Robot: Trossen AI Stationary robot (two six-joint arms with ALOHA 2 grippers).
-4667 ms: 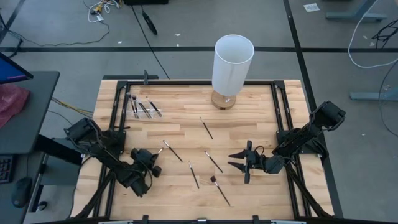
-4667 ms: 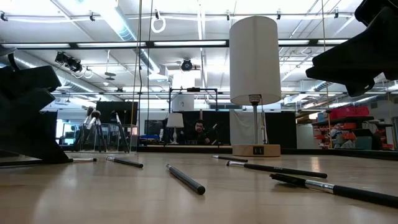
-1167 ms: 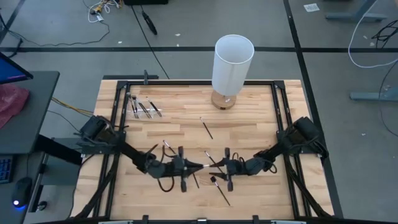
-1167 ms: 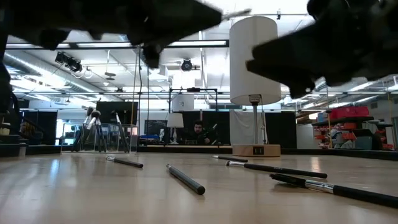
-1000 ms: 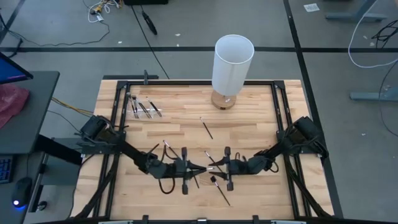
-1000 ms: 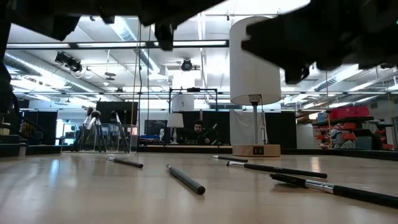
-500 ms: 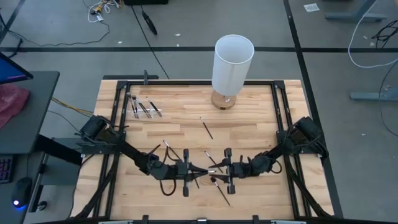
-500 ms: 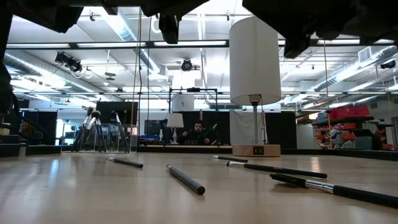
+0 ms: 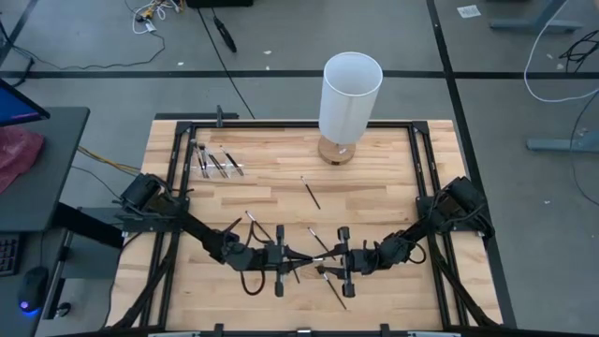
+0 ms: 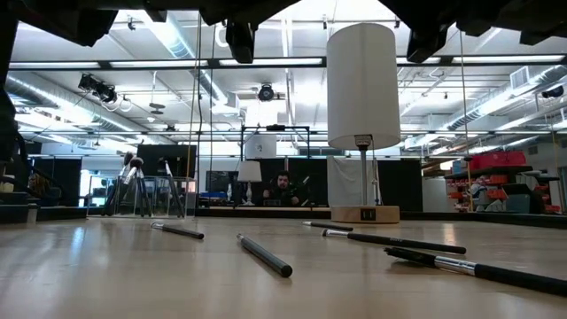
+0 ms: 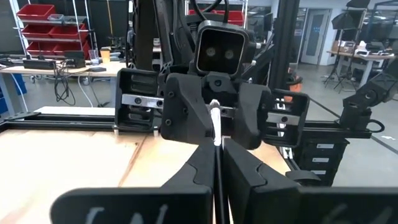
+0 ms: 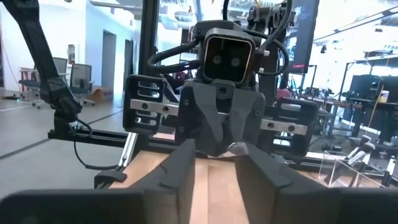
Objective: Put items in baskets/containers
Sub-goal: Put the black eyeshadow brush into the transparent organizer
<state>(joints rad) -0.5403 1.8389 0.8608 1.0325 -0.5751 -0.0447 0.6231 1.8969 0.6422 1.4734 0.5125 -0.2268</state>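
While the two grippers are brought nose to nose above the near-middle of the table (image 9: pixel 374 178), most of what passes between them is hidden from overhead by their own dark bodies. The left gripper (image 9: pixel 292 256) is seen in its wrist view with its fingers pressed together on a thin brush (image 11: pixel 215 134), whose pale tip reaches the other gripper's body. The right gripper (image 9: pixel 325 263) is shown with its fingers (image 12: pixel 178 163) parted; whether they touch that brush cannot be told. Several loose brushes (image 9: pixel 311 195) are scattered over the middle boards, and a few more (image 9: pixel 214 162) lie in a nearly invisible clear container (image 9: pixel 199 160) at the far left corner, its walls barely traceable. A white cylinder (image 9: pixel 350 94) stands at the far edge.
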